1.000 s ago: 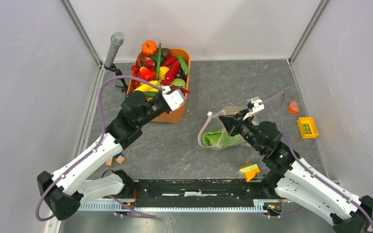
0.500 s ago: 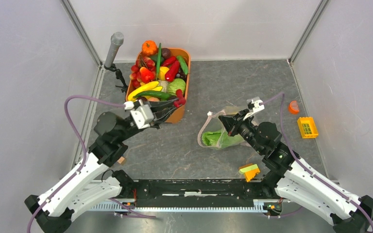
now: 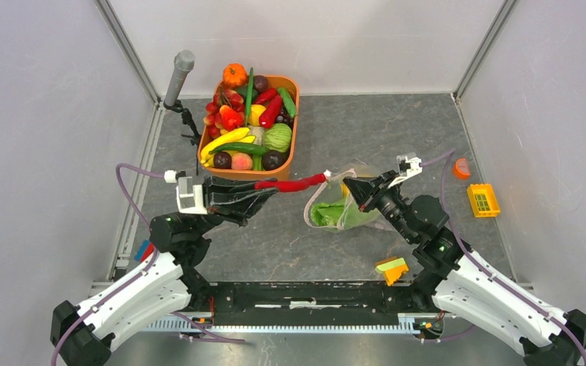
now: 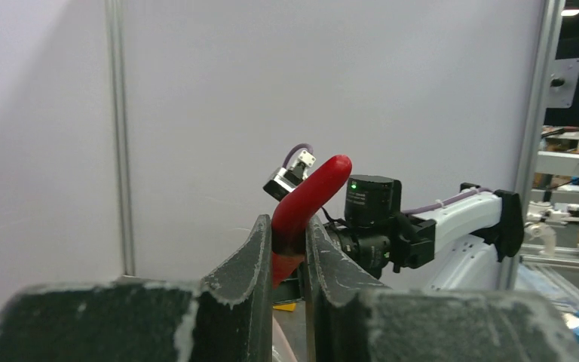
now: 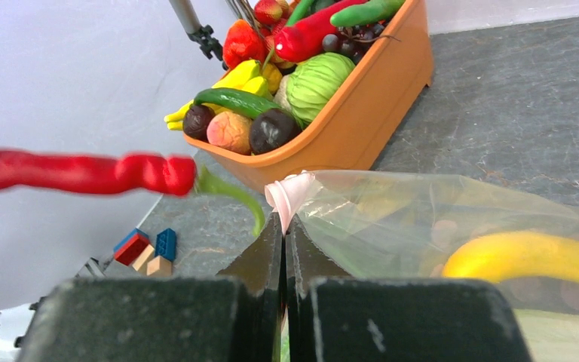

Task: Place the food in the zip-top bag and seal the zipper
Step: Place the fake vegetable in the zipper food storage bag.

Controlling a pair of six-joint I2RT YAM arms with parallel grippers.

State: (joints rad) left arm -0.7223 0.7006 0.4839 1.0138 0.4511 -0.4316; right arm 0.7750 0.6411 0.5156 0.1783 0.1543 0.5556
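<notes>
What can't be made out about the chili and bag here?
- Top external: the right pincer covers part of the zip-top bag; only a bit of the banana shows.
- Left wrist: the left pincer hides the lower end of the red chili.
- Right wrist: chili blurred, cut by the left edge; unclear whether its stem is past the zipper.

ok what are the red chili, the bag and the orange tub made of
Red chili: likely moulded plastic, uniformly bright red with a smooth skin.
Bag: thin clear plastic film; it creases and the banana shows through.
Orange tub: looks like rigid plastic, smooth even walls, fairly matte.
</notes>
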